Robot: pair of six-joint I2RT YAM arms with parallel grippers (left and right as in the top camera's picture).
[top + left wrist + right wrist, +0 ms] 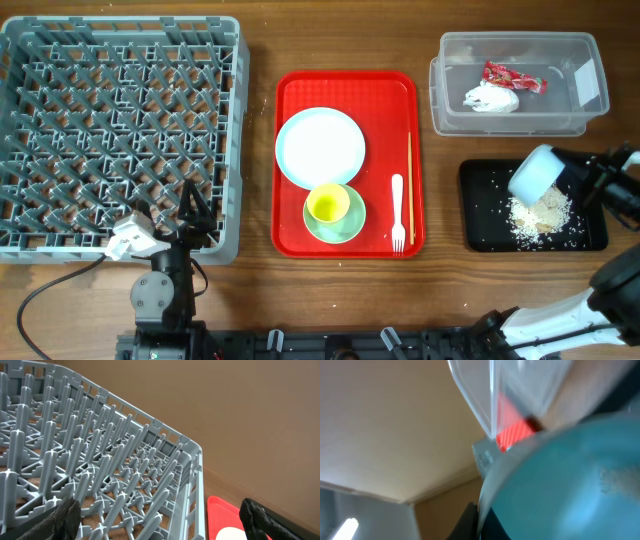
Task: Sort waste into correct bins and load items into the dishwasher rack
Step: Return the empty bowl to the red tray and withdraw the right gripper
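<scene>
My right hand (566, 174) is clamped tight on the rim of the bowl (533, 172), at the right of the overhead frame. The bowl is tipped mouth-down over the black tray (480, 235), and crumbs (540, 215) lie heaped on the tray right under it. In my right wrist view the bowl fills the lower right, blurred and blue.

Above the tray, the tub (440, 95) holds the wrapper (512, 77) and the tissue (492, 98).

My left hand (197, 197) hangs wide open, holding nothing, over the lower right corner of the rack (120, 130), which takes up the upper left.

In mid-frame is the red tray (295, 230): plate (320, 147) at its top, cup (327, 204) sitting in the saucer (340, 228) below it, fork (397, 212) and chopsticks (409, 190) side by side along its right edge.
</scene>
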